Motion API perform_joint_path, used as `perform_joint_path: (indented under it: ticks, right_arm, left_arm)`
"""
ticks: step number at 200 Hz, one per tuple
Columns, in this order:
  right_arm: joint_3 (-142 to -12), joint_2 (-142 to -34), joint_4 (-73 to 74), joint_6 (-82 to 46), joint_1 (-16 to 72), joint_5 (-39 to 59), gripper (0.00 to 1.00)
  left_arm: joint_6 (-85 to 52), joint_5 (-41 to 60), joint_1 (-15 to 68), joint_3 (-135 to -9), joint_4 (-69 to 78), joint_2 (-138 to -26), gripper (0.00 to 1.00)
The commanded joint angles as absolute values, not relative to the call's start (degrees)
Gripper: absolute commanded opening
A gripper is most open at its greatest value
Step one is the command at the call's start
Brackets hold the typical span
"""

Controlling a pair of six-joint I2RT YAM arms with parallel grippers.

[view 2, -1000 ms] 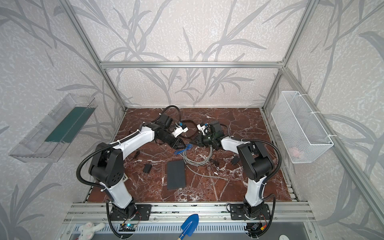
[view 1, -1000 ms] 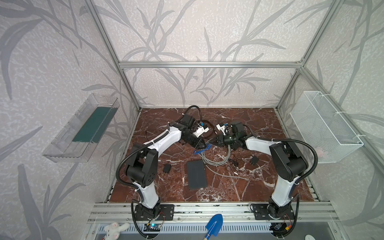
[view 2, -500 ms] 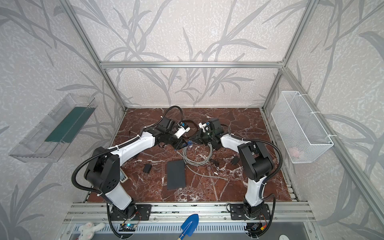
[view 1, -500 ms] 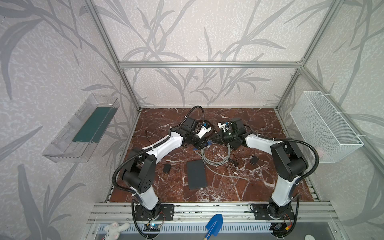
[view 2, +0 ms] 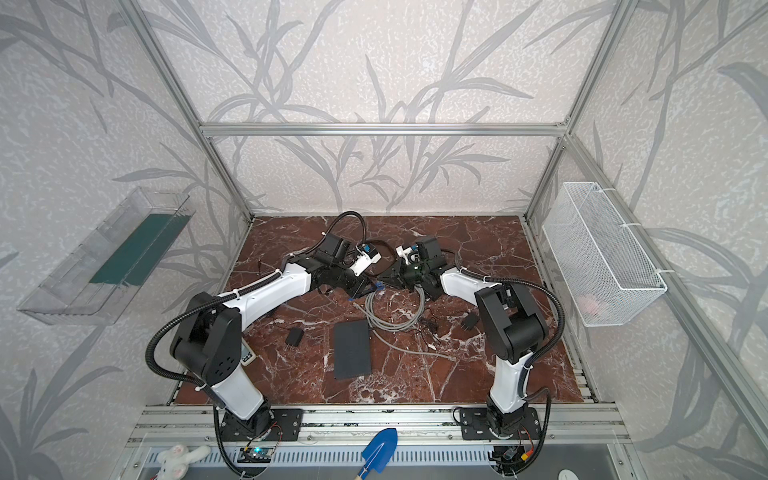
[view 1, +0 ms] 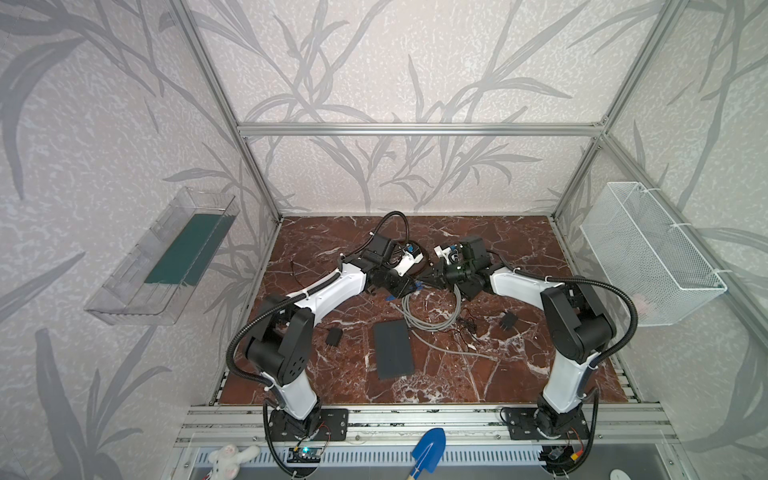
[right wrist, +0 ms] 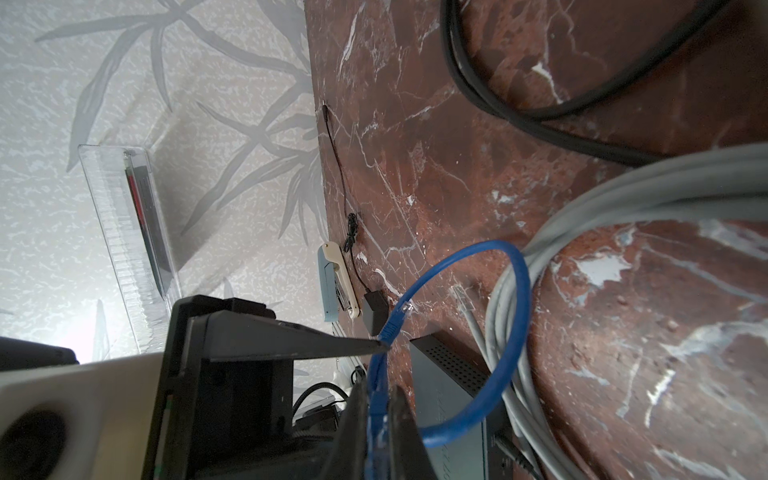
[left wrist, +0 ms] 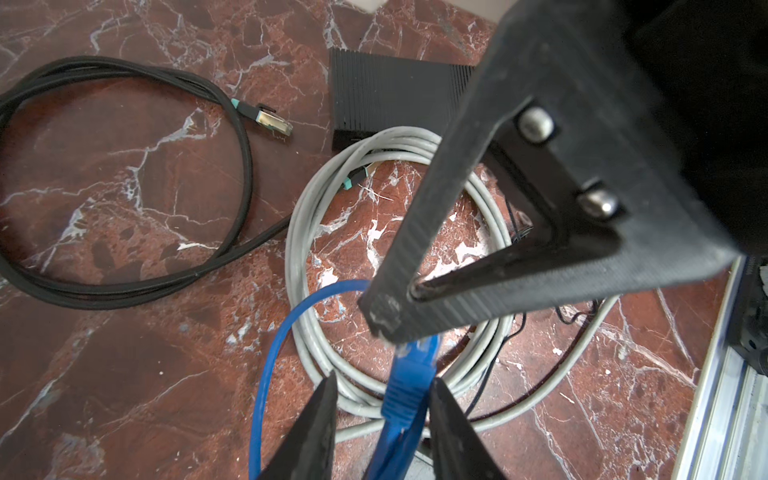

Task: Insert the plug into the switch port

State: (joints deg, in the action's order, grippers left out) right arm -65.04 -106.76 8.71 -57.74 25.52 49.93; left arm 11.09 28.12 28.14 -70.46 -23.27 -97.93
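Since a second ago the left arm has stretched further toward the middle, so the two grippers now meet tip to tip above the grey coil (left wrist: 301, 232). The right gripper (right wrist: 379, 384) has its fingers (right wrist: 351, 419) pinched shut on the blue cable (left wrist: 269, 370), which runs out past their tips. The left gripper (left wrist: 384, 380) has its fingers (left wrist: 320, 419) partly open astride the plug (left wrist: 405, 386): one lies close against the blue boot and the other stands clear of it, so I judge this a straddle, not yet a grip. The plug hangs between the two sets of fingertips, its long axis lying along the left fingers and pointing out ahead of them, at the right gripper's tip. Which end carries the contacts I cannot settle. The switch (left wrist: 395, 95) lies on the table (left wrist: 124, 187) further out ahead of the left fingertips, past the coil, which laps over its near edge; its ribbed top faces up and no sockets show. The right gripper's body hangs across one corner of it in the left wrist view, so the right arm is probably the nearer. The coming move likely turns on bringing the plug's axis square to whichever side holds the ports
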Motion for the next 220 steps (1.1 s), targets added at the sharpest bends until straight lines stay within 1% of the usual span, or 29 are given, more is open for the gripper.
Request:
perform_joint_path:
  ticks: [1,22,44,69,95,105,122,137,147,166,185,202,220]
  right_arm:
    - [-67.1,-106.1,9.1,-58.7,26.0,51.5,0.04]
    - [-67.2,-105.9,9.9,-59.5,26.0,51.7,0.04]
    - [-67.7,-105.8,9.0,-59.1,26.0,51.8,0.04]
    - [-68.0,-106.2,8.3,-58.9,25.9,51.7,0.04]
    - [-68.9,-106.3,6.6,-57.8,25.9,51.7,0.04]
    - [-69.5,-106.2,5.5,-56.7,25.9,51.7,0.08]
    - [-70.3,-105.3,4.1,-54.3,25.8,51.3,0.22]
    - [-70.7,-103.9,1.8,-51.3,25.1,50.7,0.32]
    - [-70.9,-102.7,-0.9,-48.3,24.2,49.8,0.37]
    - [-70.1,-100.3,-5.6,-42.6,22.3,48.5,0.42]
    - [-69.8,-99.1,-12.8,-35.3,21.0,46.4,0.43]
    - [-69.0,-98.7,-17.1,-30.8,20.8,45.6,0.43]
    - [-67.3,-98.6,-17.7,-29.4,20.8,45.8,0.43]
  left_arm:
    - [12.6,28.8,28.4,-71.9,-23.0,-98.6,0.35]
    - [13.1,28.5,28.3,-71.9,-23.8,-98.8,0.31]
    - [13.0,27.5,28.2,-71.8,-24.2,-98.5,0.22]
    - [13.5,27.0,28.0,-71.6,-24.6,-97.9,0.14]
    - [15.1,27.0,27.4,-72.1,-26.9,-97.0,0.1]
    - [16.2,26.9,27.1,-72.8,-29.1,-96.7,0.09]
    - [18.6,25.8,26.6,-73.9,-33.0,-95.9,0.08]
    - [20.4,23.4,26.3,-75.2,-37.3,-95.1,0.08]
    - [21.5,21.0,26.2,-76.0,-40.6,-94.6,0.08]
    - [22.5,16.2,26.0,-76.0,-45.6,-93.8,0.08]
    - [23.3,11.8,26.0,-73.4,-48.0,-92.4,0.07]
    - [25.7,7.8,25.8,-68.5,-46.8,-90.5,0.07]
    - [29.6,4.4,25.4,-62.5,-42.3,-88.4,0.04]
